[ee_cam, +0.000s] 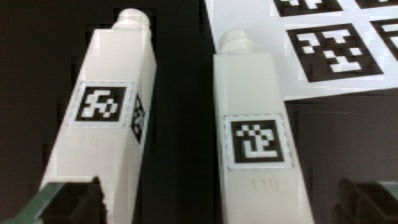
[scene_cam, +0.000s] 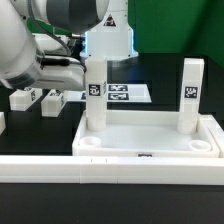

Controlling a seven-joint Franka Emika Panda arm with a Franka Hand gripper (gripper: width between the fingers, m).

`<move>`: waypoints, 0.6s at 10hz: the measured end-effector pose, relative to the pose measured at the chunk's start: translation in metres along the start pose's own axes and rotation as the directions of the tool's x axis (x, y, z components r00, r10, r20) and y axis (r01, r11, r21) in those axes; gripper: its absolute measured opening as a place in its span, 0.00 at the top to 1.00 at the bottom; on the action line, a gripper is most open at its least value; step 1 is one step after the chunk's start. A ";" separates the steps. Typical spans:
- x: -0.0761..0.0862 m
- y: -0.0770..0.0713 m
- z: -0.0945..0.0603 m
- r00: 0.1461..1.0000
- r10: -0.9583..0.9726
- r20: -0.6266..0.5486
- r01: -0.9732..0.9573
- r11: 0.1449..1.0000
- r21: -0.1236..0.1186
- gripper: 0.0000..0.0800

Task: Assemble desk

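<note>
The end effector [ee_cam: 217, 205] shows in the wrist view; we see its dark fingertips [ee_cam: 71, 203] spread wide apart, clamped on nothing; beneath the gap lie two loose legs [ee_cam: 111, 110], side by side without touching, each tagged, pegged ends towards the marker board [ee_cam: 329, 45]; the exterior view gives us what the wrist view does not: the white desk top [scene_cam: 145, 150] in the foreground; two upright legs [scene_cam: 95, 95] standing at its far corners; the loose pair to the exterior view's left.
</note>
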State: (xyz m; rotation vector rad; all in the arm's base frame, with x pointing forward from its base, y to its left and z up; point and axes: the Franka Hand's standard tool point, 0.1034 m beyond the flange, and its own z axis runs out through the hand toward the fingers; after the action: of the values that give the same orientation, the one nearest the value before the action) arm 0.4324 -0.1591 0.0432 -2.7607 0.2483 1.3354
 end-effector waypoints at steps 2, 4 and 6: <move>0.001 -0.007 -0.001 1.000 0.017 -0.001 -0.017 1.000 -0.007 0.19; 0.002 -0.007 -0.002 0.999 0.041 -0.004 -0.041 0.999 -0.010 0.19; 0.003 -0.007 -0.002 0.999 0.047 -0.009 -0.047 0.999 -0.010 0.19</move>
State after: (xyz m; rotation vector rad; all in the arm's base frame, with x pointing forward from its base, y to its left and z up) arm 0.4373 -0.1530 0.0420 -2.7860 0.3101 1.3396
